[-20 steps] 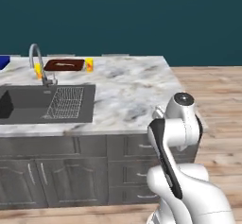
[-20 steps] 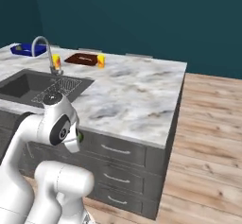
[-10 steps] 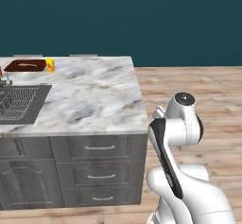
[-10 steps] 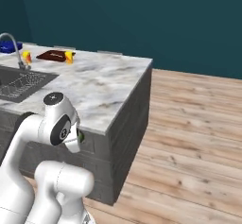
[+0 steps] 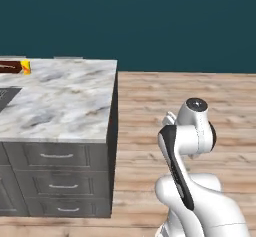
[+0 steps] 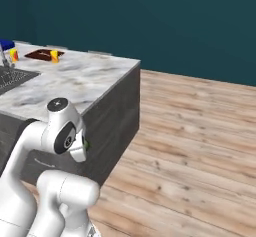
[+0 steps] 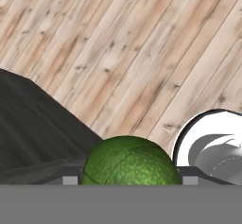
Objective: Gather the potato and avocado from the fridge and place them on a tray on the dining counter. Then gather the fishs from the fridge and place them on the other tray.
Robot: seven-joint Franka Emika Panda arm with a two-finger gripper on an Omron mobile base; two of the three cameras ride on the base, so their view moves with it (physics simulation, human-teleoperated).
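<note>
Green and pebbled, the avocado [image 7: 128, 161] sits clamped between the fingers of the gripper [image 7: 128, 178], above plank flooring [image 7: 142, 53]. Beyond the arm, the dining counter [image 5: 60, 101] carries the other tray [image 6: 42, 54] near its far edge, a yellow item [image 6: 54, 56] just beside it. No writing is legible.

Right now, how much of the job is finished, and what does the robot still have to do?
Done: nothing shows as delivered yet; the dark reddish-brown tray on the dining counter has a pale, long item on it, though it is small in the picture. In hand: the gripper holds the avocado between its jaws, above the wooden floor. Left: set the avocado on the blue tray, then bring the potato and both fish.
</note>
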